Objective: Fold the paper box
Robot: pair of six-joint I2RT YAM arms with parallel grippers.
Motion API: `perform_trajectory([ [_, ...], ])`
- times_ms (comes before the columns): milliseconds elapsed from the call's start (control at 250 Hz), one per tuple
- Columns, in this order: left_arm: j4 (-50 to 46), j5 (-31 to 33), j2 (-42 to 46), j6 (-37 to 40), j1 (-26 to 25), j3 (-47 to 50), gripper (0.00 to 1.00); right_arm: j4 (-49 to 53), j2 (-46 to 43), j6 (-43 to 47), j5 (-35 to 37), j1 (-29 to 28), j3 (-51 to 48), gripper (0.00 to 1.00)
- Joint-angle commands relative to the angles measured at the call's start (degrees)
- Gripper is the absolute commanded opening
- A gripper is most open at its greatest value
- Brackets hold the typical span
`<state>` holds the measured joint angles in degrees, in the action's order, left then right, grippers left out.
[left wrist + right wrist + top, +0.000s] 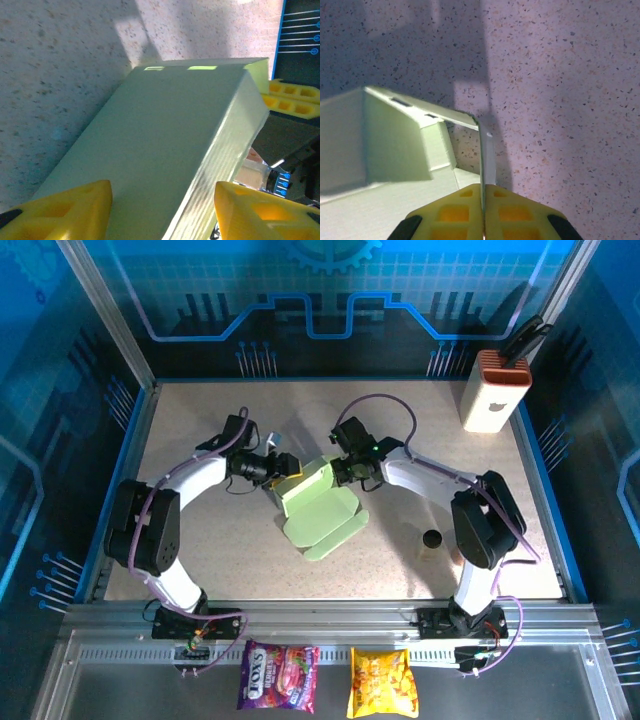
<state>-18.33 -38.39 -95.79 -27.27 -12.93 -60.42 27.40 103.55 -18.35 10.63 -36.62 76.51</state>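
The pale green paper box [322,510] lies mid-table, partly folded, with one end raised and flaps spread toward the front. My left gripper [283,472] meets its raised left end. In the left wrist view the left gripper [163,189] is open, its yellow fingers [75,212] apart over the box's broad panel [165,145] and striped side wall. I cannot tell whether they touch it. My right gripper [342,472] is at the box's far right corner. In the right wrist view the right gripper [483,186] is shut on a thin upright flap [486,155] of the paper box [395,150].
A white block with an orange ribbed top [495,390] stands at the back right corner. A small container with a dark round top stands on the table by the right arm. Two snack packets [277,676] [382,683] lie on the front rail. Blue walls enclose the table.
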Motion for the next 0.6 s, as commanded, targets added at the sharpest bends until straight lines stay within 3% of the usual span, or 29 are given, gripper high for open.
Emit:
perform_trajectory([
  [0, 1.88, -1.97, 2.15, -2.43, -1.55, 1.52, 0.57, 0.75, 1.22, 0.10, -1.45, 0.32, 1.98, 0.08],
  [595, 12.13, 4.23, 1.59, -12.08, -7.46, 6.16, 0.54, 0.03, 2.80, -1.60, 1.88, -3.76, 2.60, 0.08],
])
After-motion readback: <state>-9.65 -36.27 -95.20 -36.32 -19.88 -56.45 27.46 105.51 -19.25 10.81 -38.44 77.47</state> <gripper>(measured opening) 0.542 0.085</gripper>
